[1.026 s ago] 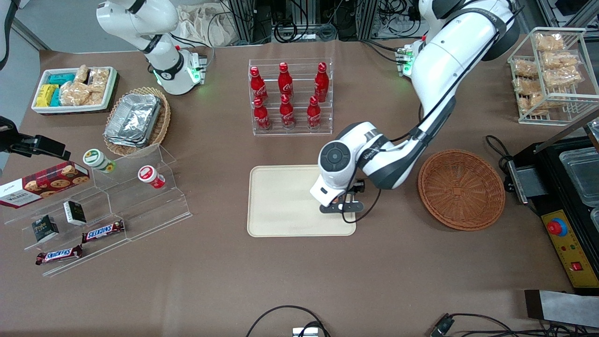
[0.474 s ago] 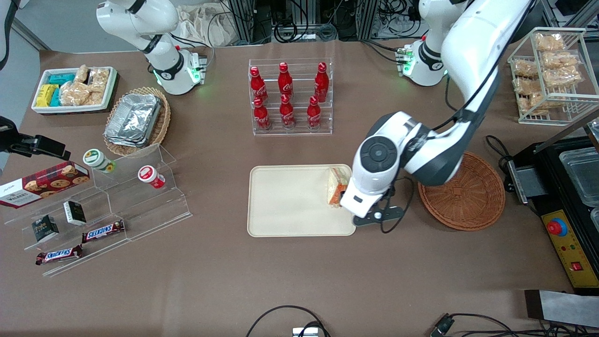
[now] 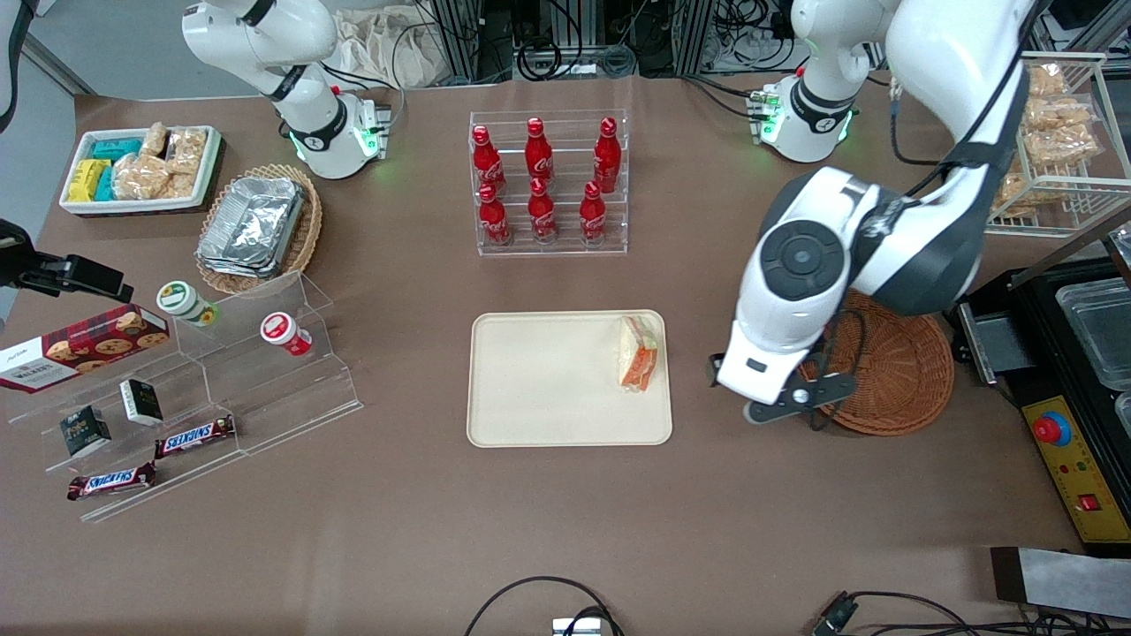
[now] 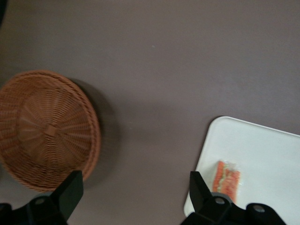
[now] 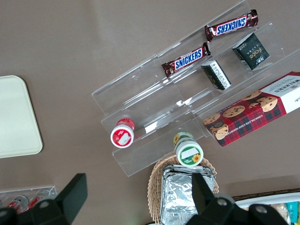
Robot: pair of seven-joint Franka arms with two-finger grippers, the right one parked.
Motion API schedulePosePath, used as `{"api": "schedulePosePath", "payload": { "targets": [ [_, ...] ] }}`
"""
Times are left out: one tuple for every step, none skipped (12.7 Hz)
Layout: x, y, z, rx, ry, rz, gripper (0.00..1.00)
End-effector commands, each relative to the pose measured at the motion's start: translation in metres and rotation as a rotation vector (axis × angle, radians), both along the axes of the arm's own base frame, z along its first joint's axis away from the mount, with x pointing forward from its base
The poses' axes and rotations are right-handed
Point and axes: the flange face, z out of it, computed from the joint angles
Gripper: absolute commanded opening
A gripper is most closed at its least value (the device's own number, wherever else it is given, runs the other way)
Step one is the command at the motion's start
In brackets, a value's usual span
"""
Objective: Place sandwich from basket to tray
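Observation:
The sandwich [image 3: 638, 354], a wrapped wedge with orange filling on its cut edge, lies on the cream tray [image 3: 548, 389] near the edge that faces the basket. It also shows on the tray [image 4: 267, 150] in the left wrist view, as the sandwich [image 4: 227, 176]. The round reddish-brown basket [image 3: 892, 371] has nothing in it, and the basket [image 4: 44, 129] looks the same from the wrist. My left gripper [image 4: 133, 185] hangs open above bare table between tray and basket, with nothing between its fingers.
A clear rack of red bottles [image 3: 548, 181] stands farther from the front camera than the tray. Toward the parked arm's end are a stepped acrylic stand of snacks [image 3: 203, 380], an oval basket of foil containers [image 3: 261, 225] and a white bin [image 3: 141, 168]. A wire snack rack [image 3: 1043, 132] and a black machine [image 3: 1060, 371] lie past the basket.
The gripper has left the tray, risen and moved toward the basket. The sandwich, hidden under the hand a second ago, now lies uncovered on the tray.

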Motion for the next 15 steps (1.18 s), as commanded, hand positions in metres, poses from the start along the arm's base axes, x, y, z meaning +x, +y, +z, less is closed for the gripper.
{"api": "schedulePosePath", "payload": {
  "targets": [
    [-0.002, 0.041, 0.037, -0.007, 0.037, -0.027, 1.00],
    [-0.001, 0.056, 0.048, -0.024, 0.047, -0.044, 1.00],
    [0.000, 0.072, 0.054, -0.023, 0.060, -0.056, 1.00],
    [-0.001, 0.085, 0.061, -0.020, 0.077, -0.070, 1.00],
    [-0.004, 0.097, 0.070, -0.027, 0.087, -0.084, 1.00],
    [-0.003, 0.110, 0.075, -0.027, 0.090, -0.100, 1.00],
    [-0.004, 0.121, 0.082, -0.028, 0.090, -0.109, 1.00],
    [-0.004, 0.129, 0.086, -0.035, 0.106, -0.113, 1.00],
    [-0.004, 0.140, 0.091, -0.034, 0.117, -0.121, 1.00],
    [-0.004, 0.144, 0.095, -0.034, 0.125, -0.141, 1.00],
    [-0.002, 0.150, 0.097, -0.035, 0.124, -0.155, 1.00],
    [-0.004, 0.153, 0.102, -0.033, 0.117, -0.163, 1.00],
    [-0.004, 0.160, 0.105, -0.026, 0.115, -0.165, 1.00],
    [-0.003, 0.168, 0.106, -0.023, 0.116, -0.167, 1.00],
    [-0.006, 0.174, 0.112, -0.031, 0.112, -0.174, 1.00]
  ]
}}
